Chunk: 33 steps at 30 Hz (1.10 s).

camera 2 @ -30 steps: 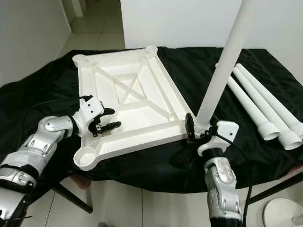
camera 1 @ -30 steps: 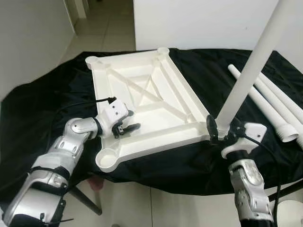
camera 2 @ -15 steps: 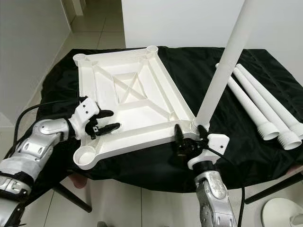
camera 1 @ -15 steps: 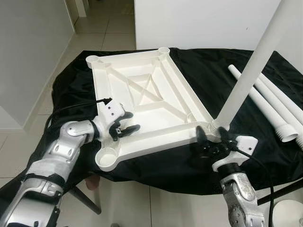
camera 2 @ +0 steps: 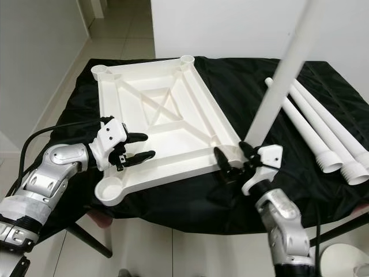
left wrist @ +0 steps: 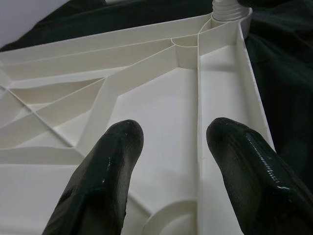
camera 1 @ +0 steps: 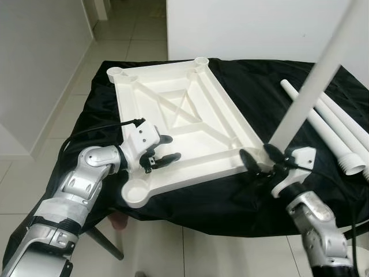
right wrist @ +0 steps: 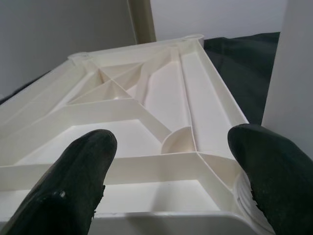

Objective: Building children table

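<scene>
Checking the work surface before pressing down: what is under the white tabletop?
A black cloth lies under the upturned tabletop, spreading past every edge. What holds the cloth up is covered.

A table draped in a black cloth (camera 1: 242,75) carries the parts. At its centre, running from seven o'clock up to twelve, a white tabletop (camera 1: 179,124) lies upside down, ribs showing. At three o'clock, three loose white legs (camera 2: 314,135) lie side by side on the cloth, their threaded ends toward four o'clock. Beneath is pale tiled floor (camera 1: 130,32).
</scene>
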Tool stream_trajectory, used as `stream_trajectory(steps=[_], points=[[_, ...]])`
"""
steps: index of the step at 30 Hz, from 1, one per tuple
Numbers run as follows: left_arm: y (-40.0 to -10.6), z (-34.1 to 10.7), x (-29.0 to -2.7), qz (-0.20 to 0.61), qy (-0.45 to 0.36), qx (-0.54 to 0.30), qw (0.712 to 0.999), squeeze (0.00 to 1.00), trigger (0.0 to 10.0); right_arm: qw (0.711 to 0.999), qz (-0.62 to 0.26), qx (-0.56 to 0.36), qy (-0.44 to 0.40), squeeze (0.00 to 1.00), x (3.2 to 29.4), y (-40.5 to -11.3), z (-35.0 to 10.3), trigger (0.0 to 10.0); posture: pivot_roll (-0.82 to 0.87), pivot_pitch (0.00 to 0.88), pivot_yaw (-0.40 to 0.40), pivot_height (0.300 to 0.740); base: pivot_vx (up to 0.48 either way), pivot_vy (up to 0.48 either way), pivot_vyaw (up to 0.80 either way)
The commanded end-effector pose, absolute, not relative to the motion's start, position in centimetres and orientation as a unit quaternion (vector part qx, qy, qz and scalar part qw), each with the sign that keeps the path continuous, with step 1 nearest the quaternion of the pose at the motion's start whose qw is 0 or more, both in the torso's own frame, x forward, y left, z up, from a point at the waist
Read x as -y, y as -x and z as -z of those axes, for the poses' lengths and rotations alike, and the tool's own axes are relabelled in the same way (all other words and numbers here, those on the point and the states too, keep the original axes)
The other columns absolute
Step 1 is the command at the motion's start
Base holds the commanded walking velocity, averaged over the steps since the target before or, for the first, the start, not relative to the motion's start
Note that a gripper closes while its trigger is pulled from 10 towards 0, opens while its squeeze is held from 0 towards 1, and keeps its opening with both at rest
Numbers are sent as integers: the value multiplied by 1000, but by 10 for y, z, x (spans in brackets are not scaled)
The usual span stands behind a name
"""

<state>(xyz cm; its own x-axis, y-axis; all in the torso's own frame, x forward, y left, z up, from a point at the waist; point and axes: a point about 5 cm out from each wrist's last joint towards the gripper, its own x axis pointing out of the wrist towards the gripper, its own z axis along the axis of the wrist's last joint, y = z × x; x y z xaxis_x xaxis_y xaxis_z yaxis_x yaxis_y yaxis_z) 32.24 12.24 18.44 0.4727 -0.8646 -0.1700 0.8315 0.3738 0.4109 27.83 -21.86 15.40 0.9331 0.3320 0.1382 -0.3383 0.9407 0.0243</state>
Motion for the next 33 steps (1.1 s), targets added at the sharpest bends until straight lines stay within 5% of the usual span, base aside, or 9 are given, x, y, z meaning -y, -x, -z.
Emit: stream_trajectory(steps=[1,12,24,28,33], points=[[-322,-186,-122,509,-231,37,828,0,10000,985,-157,64,-21,0,233,-281,-156,10000,-29,76,8,740,0,0,0],[-329,-191,-122,481,-272,47,832,0,10000,993,-69,94,5,0,279,-303,-176,10000,-19,83,8,740,0,0,0],[-355,-184,-120,434,-363,37,824,0,10000,970,-209,107,-69,0,189,-285,-169,10000,-19,80,14,740,0,0,0],[-360,-179,-119,433,-389,23,813,0,10000,964,-226,111,-87,0,178,-279,-170,10000,-21,81,14,740,0,0,0],[-366,-169,-120,442,-466,1,766,0,10000,965,-216,108,-97,0,179,-272,-165,10000,-40,83,32,740,0,0,0]])
